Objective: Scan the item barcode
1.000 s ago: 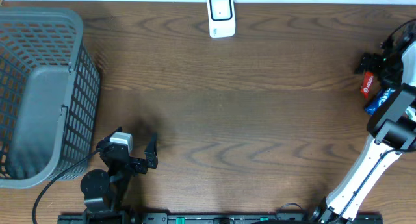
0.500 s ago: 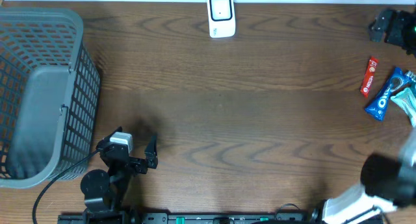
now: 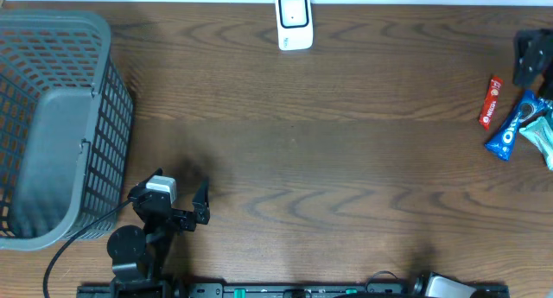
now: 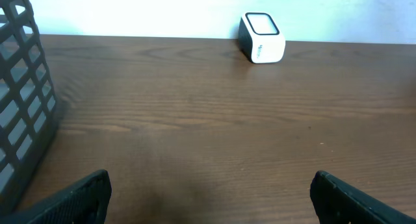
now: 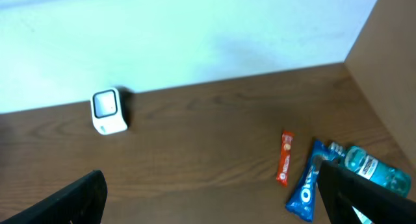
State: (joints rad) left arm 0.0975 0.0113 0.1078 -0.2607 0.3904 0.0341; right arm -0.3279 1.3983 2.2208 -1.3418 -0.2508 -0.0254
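The work surface is a brown wood-grain table [image 3: 346,160], which fills the overhead view. A white wall is seen beyond its far edge in both wrist views.

A grey mesh basket [image 3: 112,134] is placed at the far-left end of the table. Its grid wall is also seen at the left edge of the left wrist view.

The left gripper [image 4: 209,197] is located near the front edge of the table, just right of the basket. Its jaws are spread wide and nothing is held between them. Only bare table is seen in the gap.

The right gripper [image 5: 214,201] is raised above the right end of the table. Its jaws are likewise spread wide and nothing is gripped. In the overhead view, only a dark part of it is seen at the right edge.

A white barcode scanner [image 3: 294,22] is set upright at the far edge of the table, near the centre. It is well apart from both grippers.

Four items are grouped at the right end of the table, untouched by either gripper:
- A teal bottle [image 5: 370,165] is laid on its side at the extreme right.
- A blue Oreo pack [image 3: 510,132] is laid just beside the bottle, on its left.
- A red snack bar [image 3: 490,101] is laid just left of the Oreo pack.
- A light teal packet is laid near the bottle.

No barcode can be made out on any item.
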